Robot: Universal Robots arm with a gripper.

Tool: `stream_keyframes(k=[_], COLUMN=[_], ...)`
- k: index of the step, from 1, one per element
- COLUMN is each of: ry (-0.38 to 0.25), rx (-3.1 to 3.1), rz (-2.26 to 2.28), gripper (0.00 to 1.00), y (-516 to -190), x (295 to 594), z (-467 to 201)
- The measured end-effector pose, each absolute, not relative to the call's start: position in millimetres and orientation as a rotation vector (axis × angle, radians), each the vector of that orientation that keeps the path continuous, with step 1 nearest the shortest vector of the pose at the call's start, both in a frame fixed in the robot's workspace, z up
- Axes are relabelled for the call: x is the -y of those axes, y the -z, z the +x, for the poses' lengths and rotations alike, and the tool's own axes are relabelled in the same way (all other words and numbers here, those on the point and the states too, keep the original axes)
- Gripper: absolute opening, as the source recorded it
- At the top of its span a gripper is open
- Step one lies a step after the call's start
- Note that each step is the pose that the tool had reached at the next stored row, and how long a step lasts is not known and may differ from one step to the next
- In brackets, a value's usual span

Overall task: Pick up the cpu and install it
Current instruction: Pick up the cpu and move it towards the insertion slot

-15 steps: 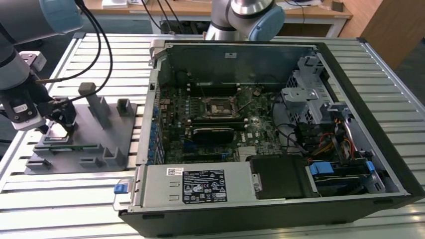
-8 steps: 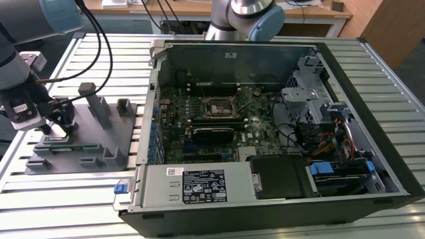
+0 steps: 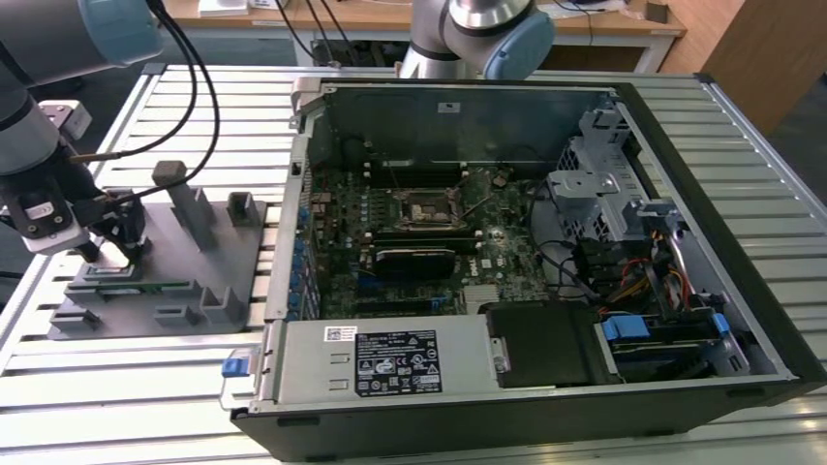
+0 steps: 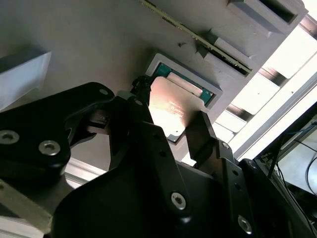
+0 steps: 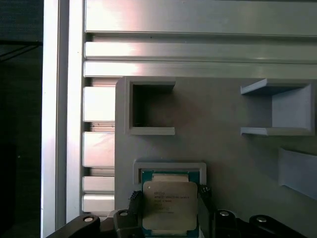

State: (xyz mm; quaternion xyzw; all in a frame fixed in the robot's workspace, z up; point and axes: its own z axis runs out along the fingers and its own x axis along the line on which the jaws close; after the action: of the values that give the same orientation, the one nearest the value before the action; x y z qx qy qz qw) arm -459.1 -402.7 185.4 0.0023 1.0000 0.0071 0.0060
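Grey fixture plate lies at nine o'clock of the open computer case in the exterior view. On it, the gripper pinches the cpu by opposite edges in its rimmed pocket, flat plate surrounding.

- Silver metal surface of long grooved slats, spread under everything in the exterior view.
- At 9 o'clock on it: flat grey fixture plate with raised blocks and pockets, lying flat across the slats.
- From centre to 3 o'clock: open black computer case, lying on its side, just beside the plate.
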Motion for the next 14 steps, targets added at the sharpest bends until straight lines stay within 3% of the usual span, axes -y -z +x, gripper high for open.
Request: stream_keyframes(k=[14], ry=[-0.022], rx=[-3.129], rz=[0.007], gripper=[0.53], y=[-203], x=[402], z=[-459])
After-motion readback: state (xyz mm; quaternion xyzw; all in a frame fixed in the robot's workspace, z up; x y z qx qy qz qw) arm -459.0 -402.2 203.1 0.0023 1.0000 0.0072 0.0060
